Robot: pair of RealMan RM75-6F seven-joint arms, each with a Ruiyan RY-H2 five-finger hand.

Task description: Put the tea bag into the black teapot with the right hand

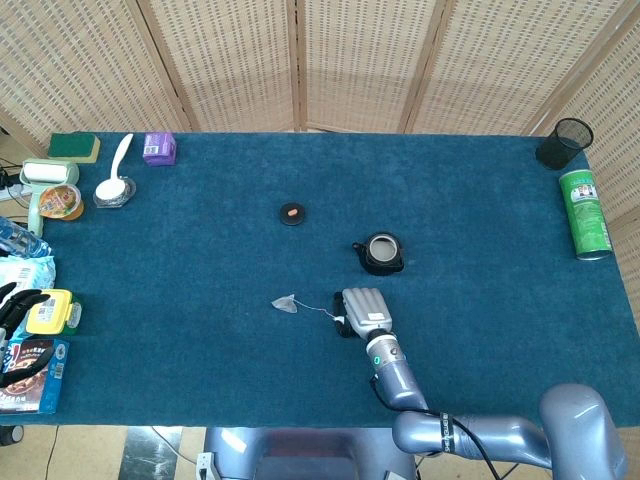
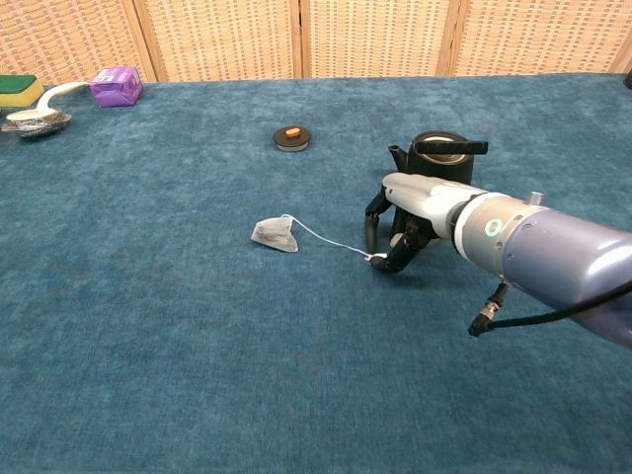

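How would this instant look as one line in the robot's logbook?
right hand: pinching tag of tea bag | bag: on cloth | black teapot: open, empty-looking
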